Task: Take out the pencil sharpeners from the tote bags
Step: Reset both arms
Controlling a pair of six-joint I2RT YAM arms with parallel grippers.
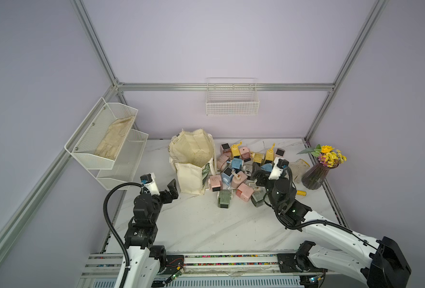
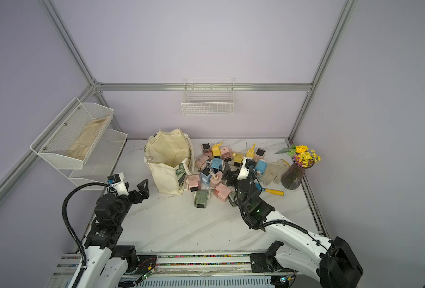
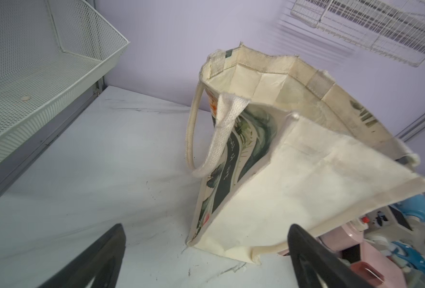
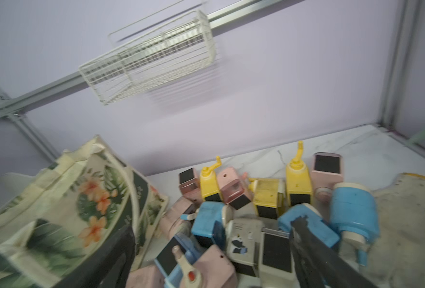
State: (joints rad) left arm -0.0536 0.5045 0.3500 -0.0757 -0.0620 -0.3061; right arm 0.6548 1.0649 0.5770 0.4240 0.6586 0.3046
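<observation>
The tote bag [image 1: 192,162] stands upright on the worktop [image 1: 206,224]. The pencil sharpeners [image 1: 241,169] lie piled just beside it. The left gripper [image 3: 206,259] is wide, holding nothing, near the bag. The right gripper [image 4: 211,251] is wide, over the pile.

The cream canvas tote bag [image 1: 193,162] before me bore green leaves and orange flowers; the boxy plastic sharpeners [image 1: 241,169] were yellow, pink, blue, green; the tabletop [image 1: 206,224] was white marble.
</observation>
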